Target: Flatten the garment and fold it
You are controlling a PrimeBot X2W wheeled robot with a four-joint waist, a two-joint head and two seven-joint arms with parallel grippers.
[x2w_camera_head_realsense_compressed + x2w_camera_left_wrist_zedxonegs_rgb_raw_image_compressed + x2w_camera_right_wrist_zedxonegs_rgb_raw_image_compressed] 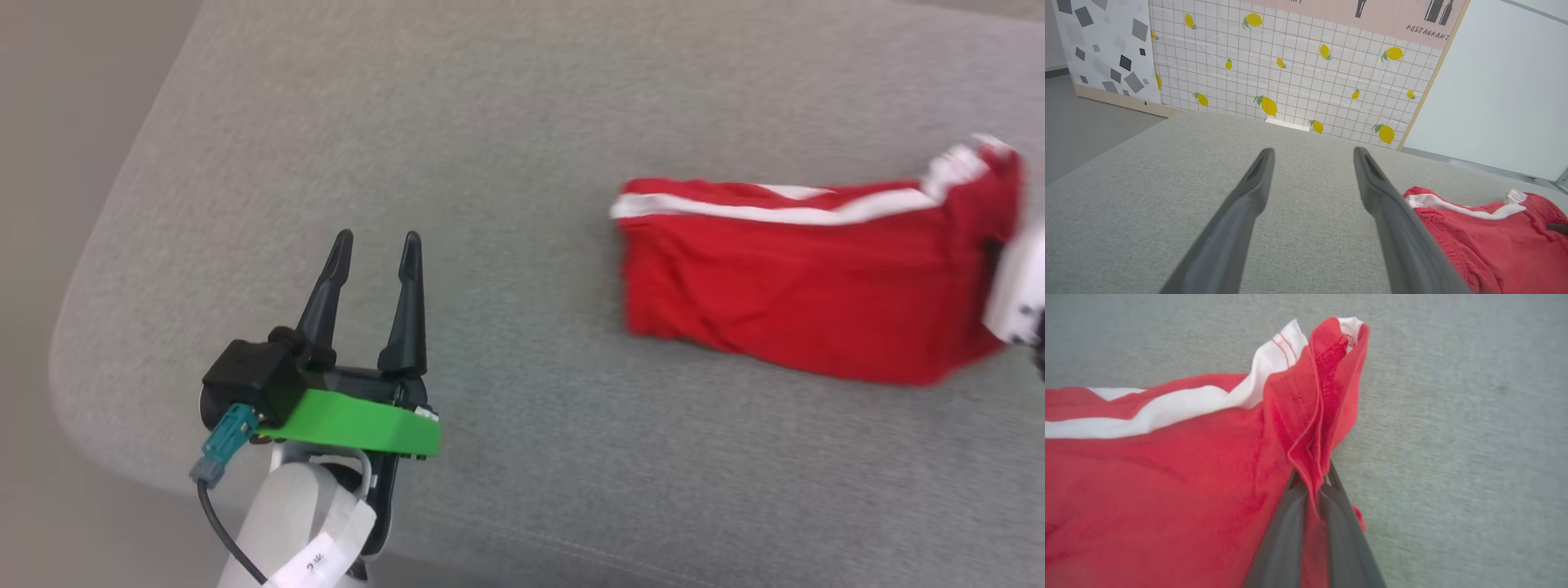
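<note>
A: Grey upholstered surface (490, 122), and where did the red shorts (800, 302) lie?
B: On its right side, bunched, white stripe along the far edge
A: And what held them?
B: Right fingers (1282, 539) were clamped on a raised fold at the right end; left fingers (406, 302) stood spread apart, well clear, holding nothing

Bright, even light, soft shadows; head and right wrist views blurred.
</note>
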